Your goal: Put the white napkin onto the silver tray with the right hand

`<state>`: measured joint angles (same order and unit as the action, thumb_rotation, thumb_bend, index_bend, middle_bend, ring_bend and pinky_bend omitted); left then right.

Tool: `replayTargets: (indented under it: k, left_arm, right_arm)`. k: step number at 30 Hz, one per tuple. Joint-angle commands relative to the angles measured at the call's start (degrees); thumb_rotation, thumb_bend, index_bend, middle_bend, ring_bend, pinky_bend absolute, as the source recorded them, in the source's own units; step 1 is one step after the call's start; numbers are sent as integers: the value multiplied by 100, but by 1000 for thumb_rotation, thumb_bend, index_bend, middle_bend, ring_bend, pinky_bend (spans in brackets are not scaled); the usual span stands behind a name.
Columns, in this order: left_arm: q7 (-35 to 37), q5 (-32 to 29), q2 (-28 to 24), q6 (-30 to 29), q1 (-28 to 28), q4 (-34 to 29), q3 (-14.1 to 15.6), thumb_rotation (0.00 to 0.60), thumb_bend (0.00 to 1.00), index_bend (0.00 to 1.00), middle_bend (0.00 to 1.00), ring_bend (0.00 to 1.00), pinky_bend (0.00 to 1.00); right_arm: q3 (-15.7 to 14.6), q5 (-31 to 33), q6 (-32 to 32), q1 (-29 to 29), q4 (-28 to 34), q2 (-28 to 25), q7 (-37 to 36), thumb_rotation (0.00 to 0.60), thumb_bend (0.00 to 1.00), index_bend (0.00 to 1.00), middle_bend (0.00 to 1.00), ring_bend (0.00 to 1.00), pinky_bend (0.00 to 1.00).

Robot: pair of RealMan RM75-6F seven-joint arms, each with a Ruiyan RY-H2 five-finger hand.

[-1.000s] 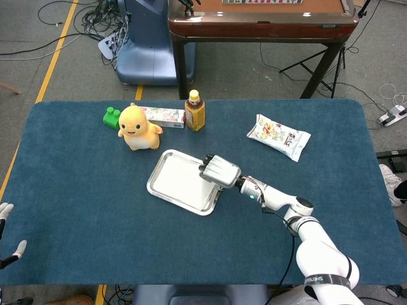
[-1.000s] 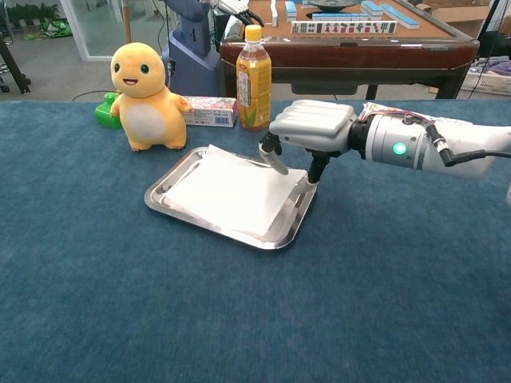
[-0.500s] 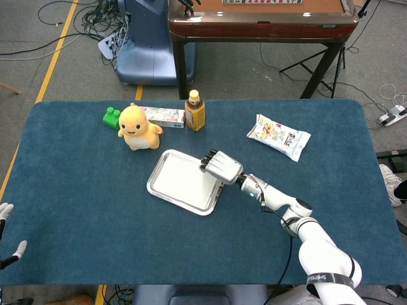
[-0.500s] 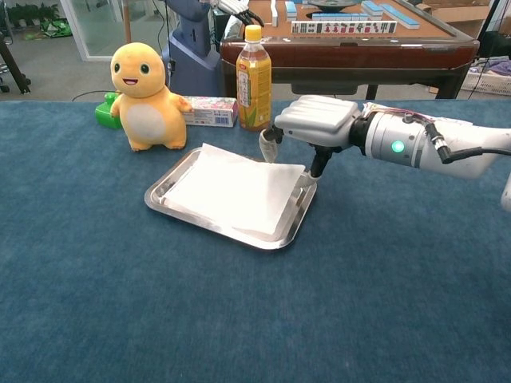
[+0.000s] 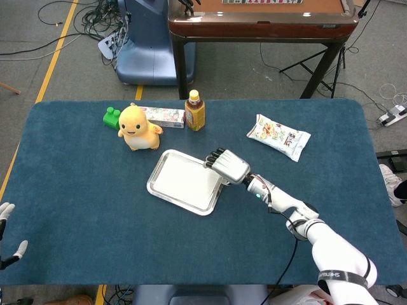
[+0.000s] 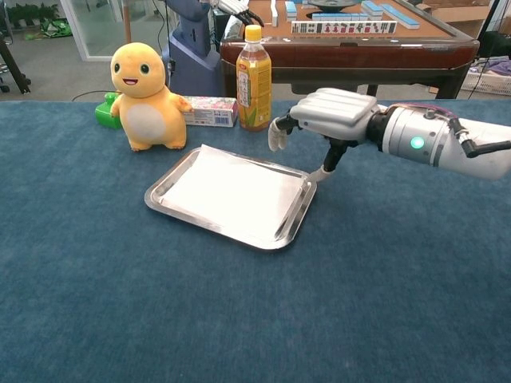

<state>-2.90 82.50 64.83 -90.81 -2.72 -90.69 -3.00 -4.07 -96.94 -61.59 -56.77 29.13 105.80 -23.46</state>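
The white napkin point(image 5: 184, 178) point(image 6: 231, 192) lies flat inside the silver tray point(image 5: 154, 186) point(image 6: 285, 234) near the middle of the table. My right hand point(image 5: 228, 166) point(image 6: 331, 116) hovers just past the tray's right end, fingers apart and holding nothing, raised off the napkin. The fingertips of my left hand point(image 5: 7, 236) show at the left edge of the head view, open and far from the tray; the chest view does not show it.
Behind the tray stand a yellow plush toy point(image 5: 138, 127) point(image 6: 144, 96), a green block point(image 5: 112, 117), a flat box point(image 5: 164, 116) point(image 6: 210, 112) and a drink bottle point(image 5: 194, 110) point(image 6: 254, 79). A snack packet point(image 5: 278, 136) lies at the right rear.
My right hand let go of the napkin, which settled flat in the tray. The hand then lifted and drew back to the right, off the tray.
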Motion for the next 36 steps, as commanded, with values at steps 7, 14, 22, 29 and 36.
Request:
replayTargets:
  k: [7, 14, 22, 29, 36]
  left_arm:
    - [60, 19, -26, 61, 62, 24, -30, 600, 246, 119, 115, 138, 74]
    - [188, 36, -41, 141, 136, 101, -60, 600, 246, 119, 115, 137, 74]
    - [336, 86, -10, 221, 251, 213, -105, 600, 246, 119, 116, 138, 74]
    - [380, 101, 11, 256, 328, 226, -143, 600, 246, 119, 116, 138, 74]
    - [381, 131, 10, 255, 373, 174, -154, 600, 246, 119, 116, 137, 74]
  right_arm:
    - [389, 533, 21, 359, 1969, -1220, 1145, 600, 19, 350, 386, 350, 361]
    - [637, 1227, -147, 962, 3999, -2332, 2795, 600, 277, 351, 460, 475, 507]
    - [696, 2150, -908, 1984, 6142, -3476, 4266, 600, 292, 350, 461, 476, 510]
    - [519, 2219, -1623, 2761, 6661, -3895, 4430, 600, 234, 350, 461, 457, 510]
    - [344, 2087, -2143, 3421, 6737, -4102, 4263, 600, 234, 351, 461, 457, 510]
